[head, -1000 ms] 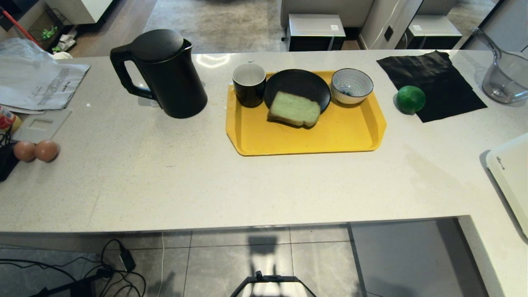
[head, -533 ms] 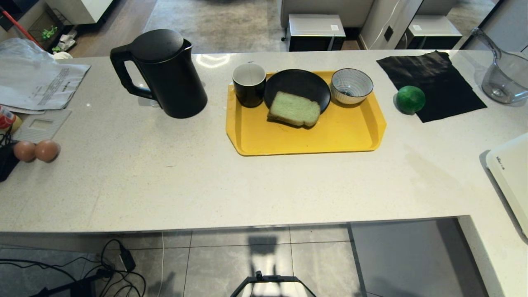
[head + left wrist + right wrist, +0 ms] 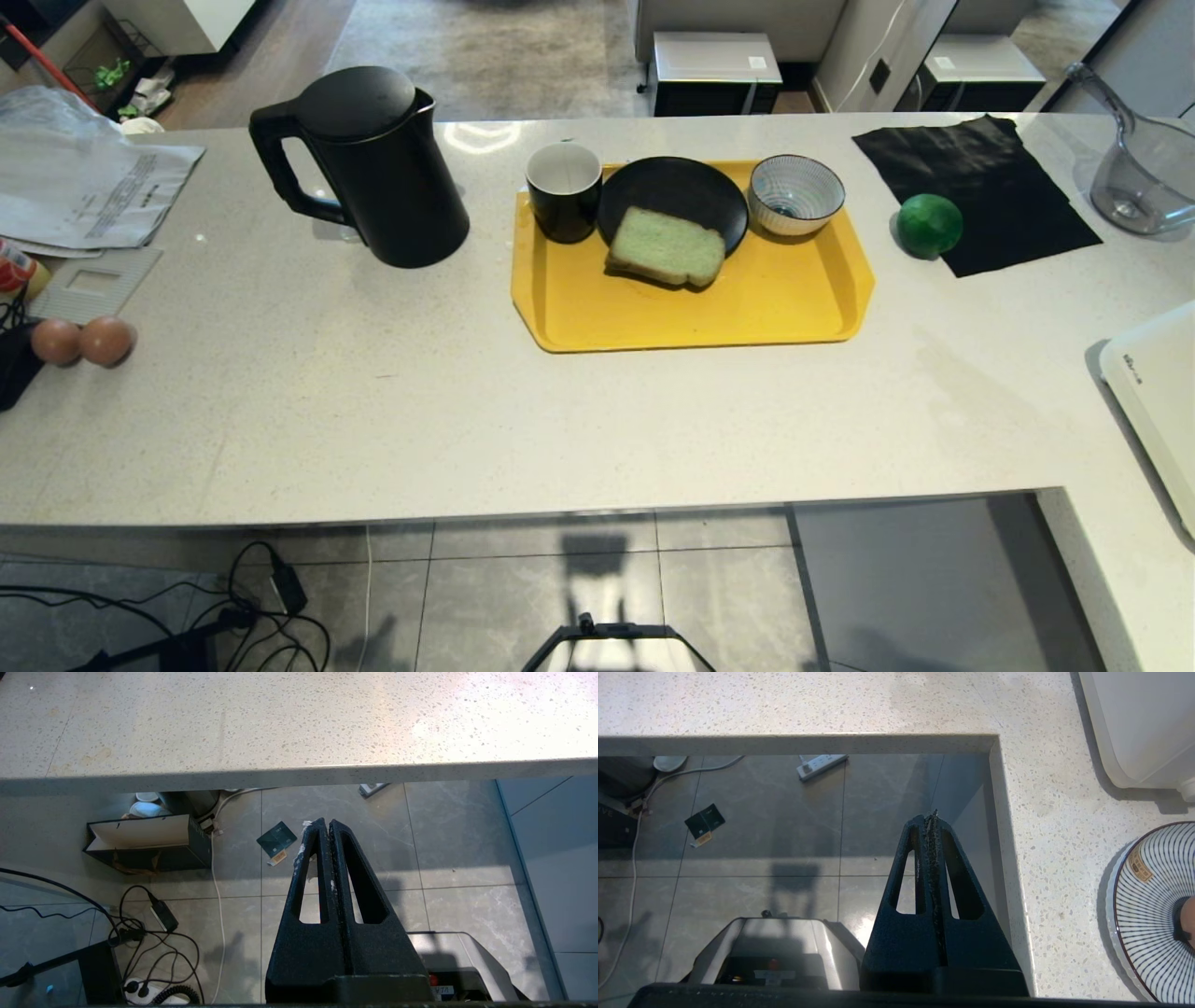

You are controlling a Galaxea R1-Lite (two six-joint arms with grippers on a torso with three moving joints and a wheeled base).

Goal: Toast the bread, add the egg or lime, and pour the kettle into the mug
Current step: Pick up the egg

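Note:
The black kettle (image 3: 373, 168) stands at the back left of the counter. A yellow tray (image 3: 691, 313) carries the black mug (image 3: 563, 191), a black plate (image 3: 672, 187) and a striped bowl (image 3: 796, 194). The pale green bread (image 3: 666, 247) rests half on the plate's front rim. The lime (image 3: 929, 226) lies right of the tray by a black cloth (image 3: 971, 187). Two brown eggs (image 3: 82, 341) lie at the far left. Neither arm shows in the head view. My left gripper (image 3: 325, 822) and right gripper (image 3: 931, 815) hang shut and empty over the floor, just off the counter's front edge.
A glass jug (image 3: 1144, 177) stands at the back right, and a white appliance (image 3: 1153, 392) sits on the right wing of the counter. Papers (image 3: 84, 187) lie at the back left. In the right wrist view a striped dish (image 3: 1153, 905) sits on the counter near the appliance (image 3: 1139, 728).

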